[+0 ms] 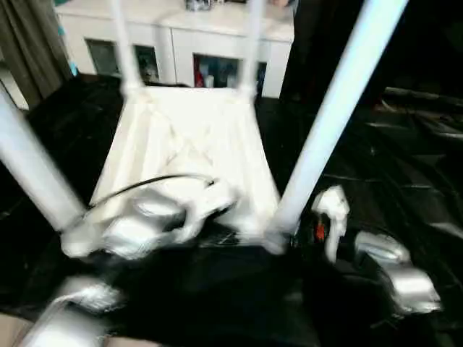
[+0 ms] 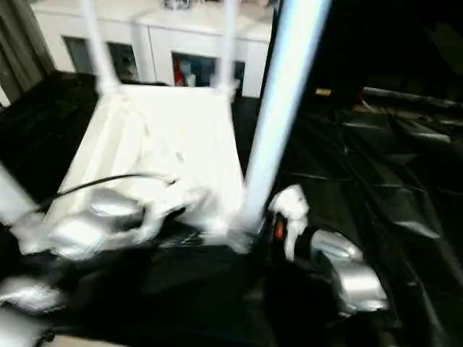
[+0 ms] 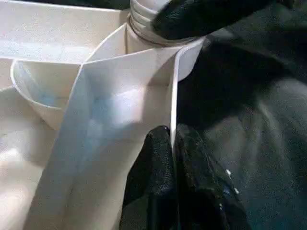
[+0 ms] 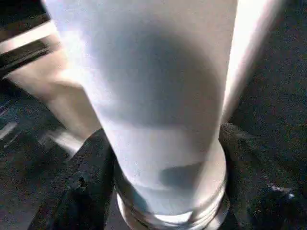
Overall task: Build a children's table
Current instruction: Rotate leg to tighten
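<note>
The children's table (image 1: 188, 144) lies upside down on the black-draped desk (image 1: 405, 181), its ribbed underside facing up. All four legs stand in the corner sockets: two thin-looking ones at the far corners, the far left leg (image 1: 124, 47) and the far right leg (image 1: 251, 43), and two near ones, the near left leg (image 1: 29, 170) and the near right leg (image 1: 336, 108), which rise tilted out of the top of the head views.

The left hand (image 3: 171, 143) is clenched on the table's thin side wall close to a corner socket, one black finger (image 3: 153, 177) on the inner side and the other on the outer side, with the wall's edge pinched between them. In the same wrist view a black finger of the other hand (image 3: 201, 14) presses on the ringed base of the leg standing in that socket.

The right hand (image 4: 168, 167) grasps the near right leg low down, just above its ringed base, with a black finger (image 4: 86, 182) on each side of the tube. In the head views the right forearm (image 1: 398, 275) reaches in from the right toward that corner.

Behind the desk stands a white cabinet (image 1: 181, 36) with glass doors.
</note>
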You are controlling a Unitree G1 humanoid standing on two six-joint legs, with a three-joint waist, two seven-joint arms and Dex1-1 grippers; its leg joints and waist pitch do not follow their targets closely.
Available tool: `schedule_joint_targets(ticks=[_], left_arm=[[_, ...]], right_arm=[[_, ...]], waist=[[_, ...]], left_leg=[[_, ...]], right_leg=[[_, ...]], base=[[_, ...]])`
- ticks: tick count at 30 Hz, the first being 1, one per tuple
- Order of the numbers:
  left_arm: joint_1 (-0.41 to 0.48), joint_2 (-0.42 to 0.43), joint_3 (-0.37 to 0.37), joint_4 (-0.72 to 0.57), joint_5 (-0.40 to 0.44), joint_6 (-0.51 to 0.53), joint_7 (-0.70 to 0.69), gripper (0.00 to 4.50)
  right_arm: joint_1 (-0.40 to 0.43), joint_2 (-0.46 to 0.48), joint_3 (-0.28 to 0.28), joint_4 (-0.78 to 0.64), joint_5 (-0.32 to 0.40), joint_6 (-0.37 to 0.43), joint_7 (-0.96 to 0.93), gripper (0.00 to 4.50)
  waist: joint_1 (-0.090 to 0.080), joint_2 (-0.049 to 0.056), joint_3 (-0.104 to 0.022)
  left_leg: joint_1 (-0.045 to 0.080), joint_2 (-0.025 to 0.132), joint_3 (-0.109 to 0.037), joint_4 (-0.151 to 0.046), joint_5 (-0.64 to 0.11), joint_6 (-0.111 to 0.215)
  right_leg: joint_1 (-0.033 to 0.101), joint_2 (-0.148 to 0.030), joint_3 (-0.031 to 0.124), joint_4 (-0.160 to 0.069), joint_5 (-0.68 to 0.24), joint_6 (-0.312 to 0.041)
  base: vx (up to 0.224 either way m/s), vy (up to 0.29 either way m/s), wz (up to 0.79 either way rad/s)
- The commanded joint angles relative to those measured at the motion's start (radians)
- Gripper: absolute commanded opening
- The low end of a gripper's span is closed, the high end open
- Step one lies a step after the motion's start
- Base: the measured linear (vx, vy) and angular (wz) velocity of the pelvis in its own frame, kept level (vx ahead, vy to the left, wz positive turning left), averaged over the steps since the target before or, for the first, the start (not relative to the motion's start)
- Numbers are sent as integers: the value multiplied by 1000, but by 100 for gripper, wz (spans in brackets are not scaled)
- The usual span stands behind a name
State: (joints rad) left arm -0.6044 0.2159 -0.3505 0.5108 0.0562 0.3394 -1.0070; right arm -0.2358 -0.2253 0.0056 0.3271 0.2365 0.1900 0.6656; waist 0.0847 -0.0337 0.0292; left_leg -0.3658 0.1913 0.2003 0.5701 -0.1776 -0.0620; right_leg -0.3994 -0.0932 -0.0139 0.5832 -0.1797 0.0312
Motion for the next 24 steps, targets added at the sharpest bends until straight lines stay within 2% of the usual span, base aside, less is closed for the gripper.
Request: schedule_joint_targets(ticks=[1, 2, 3, 4, 5, 6, 7, 8, 9, 10, 12, 13, 15, 17, 19, 21, 22, 23, 24], left_arm=[[2, -65, 22, 69, -18, 16, 128, 0], [-7, -82, 25, 84, -14, 17, 156, 0], [-15, -96, 27, 97, -10, 19, 180, 0], [-37, -129, 25, 127, 4, 13, 230, 0], [-52, -151, 26, 147, 13, 8, 263, 0], [-65, -171, 23, 164, 23, 1, 285, 0], [-77, -186, 17, 179, 37, -12, 293, 0], [-81, -191, 15, 183, 41, -16, 292, 0], [-82, -194, 13, 185, 41, -20, 282, 0], [-82, -191, 9, 184, 41, -25, 271, 0], [-72, -168, 2, 168, 32, -40, 219, 0], [-67, -162, 7, 163, 20, -40, 197, 0], [-63, -157, 18, 157, 4, -42, 177, 0], [-56, -147, 27, 145, -14, -45, 146, 0], [-44, -112, 20, 129, -19, -57, 80, 0], [-30, -77, 8, 115, -22, -79, 11, 0], [-16, -52, -3, 97, -29, -107, -45, 0], [-7, -36, -10, 84, -35, -126, -81, 0], [14, -5, -18, 48, -56, -131, -152, 0]], right_arm=[[5, 46, 17, 12, -15, 29, -96, 273], [3, 61, 18, 11, -22, 31, -121, 273], [1, 75, 19, 10, -27, 33, -142, 273], [-5, 107, 31, 10, -50, 40, -193, 273], [-10, 123, 47, 12, -76, 36, -219, 273], [-15, 137, 72, 13, -107, 29, -235, 273], [-18, 149, 104, 9, -136, 14, -234, 273], [-18, 150, 123, 5, -151, 3, -225, 273], [-17, 146, 141, -2, -159, -9, -210, 273], [-14, 143, 146, -8, -154, -14, -196, 273], [-11, 132, 116, -26, -90, -1, -144, 328], [-12, 123, 108, -31, -75, 14, -124, 342], [-13, 105, 109, -38, -70, 26, -101, 342], [-13, 80, 114, -50, -63, 44, -64, 376], [-9, 33, 123, -78, -53, 75, 8, 376], [-5, -6, 117, -107, -27, 112, 76, 376], [-2, -40, 120, -117, -28, 105, 114, 376], [-1, -62, 123, -122, -33, 95, 138, 376], [5, -100, 127, -133, -29, 84, 192, 376]], waist=[[-5, -13, -41], [-5, -13, -39], [-5, -8, -40], [-5, -10, -40], [-4, -5, -41], [-4, -9, -41], [-3, -4, -42], [-3, -6, -42], [-2, 1, -43], [-3, -4, -43], [-3, 1, -45], [-3, -2, -45], [-4, 0, -45], [-2, -4, -45], [0, -7, -46], [1, -5, -46], [5, -10, -47], [2, -10, -46], [4, -10, -47]], left_leg=[[16, 30, -18, -72, -313, -13], [17, 28, -17, -72, -323, -7], [17, 27, -18, -72, -326, -7], [18, 26, -17, -72, -324, -7], [20, 27, -17, -72, -326, -10], [16, 26, -18, -73, -324, -9], [16, 25, -19, -73, -324, -8], [14, 25, -19, -74, -324, -3], [15, 26, -20, -74, -324, -2], [12, 26, -20, -74, -319, 3], [10, 27, -20, -75, -315, 14], [9, 27, -20, -75, -313, 17], [7, 27, -19, -75, -308, 21], [7, 28, -19, -74, -298, 29], [5, 28, -19, -73, -279, 38], [4, 29, -16, -72, -262, 51], [3, 31, -19, -72, -250, 56], [1, 31, -16, -71, -244, 58], [5, 32, -16, -70, -239, 58]], right_leg=[[25, -39, 15, -80, -405, -152], [20, -37, 16, -85, -420, -138], [19, -38, 17, -85, -426, -134], [17, -36, 17, -88, -430, -126], [15, -36, 17, -88, -429, -126], [18, -34, 15, -89, -420, -122], [19, -35, 15, -87, -417, -121], [19, -35, 15, -89, -417, -114], [20, -37, 15, -89, -410, -116], [22, -36, 15, -88, -396, -117], [24, -36, 15, -87, -374, -123], [25, -36, 14, -86, -371, -124], [26, -35, 14, -85, -358, -129], [28, -36, 14, -84, -356, -135], [31, -37, 13, -82, -340, -139], [31, -37, 15, -80, -318, -142], [35, -40, 14, -78, -313, -145], [33, -38, 15, -76, -302, -146], [33, -40, 15, -75, -299, -153]], base=[[0, 0, 0], [0, 0, 0], [0, 0, 0], [0, 0, 0], [0, 0, 0], [0, 0, 0], [0, 0, 0], [0, 0, 0], [0, 0, 0], [0, 0, 0], [0, 0, 0], [0, 0, 0], [0, 0, 0], [0, 0, 0], [0, 0, 0], [0, 0, 0], [0, 0, 0], [0, 0, 0], [0, 0, 0]])
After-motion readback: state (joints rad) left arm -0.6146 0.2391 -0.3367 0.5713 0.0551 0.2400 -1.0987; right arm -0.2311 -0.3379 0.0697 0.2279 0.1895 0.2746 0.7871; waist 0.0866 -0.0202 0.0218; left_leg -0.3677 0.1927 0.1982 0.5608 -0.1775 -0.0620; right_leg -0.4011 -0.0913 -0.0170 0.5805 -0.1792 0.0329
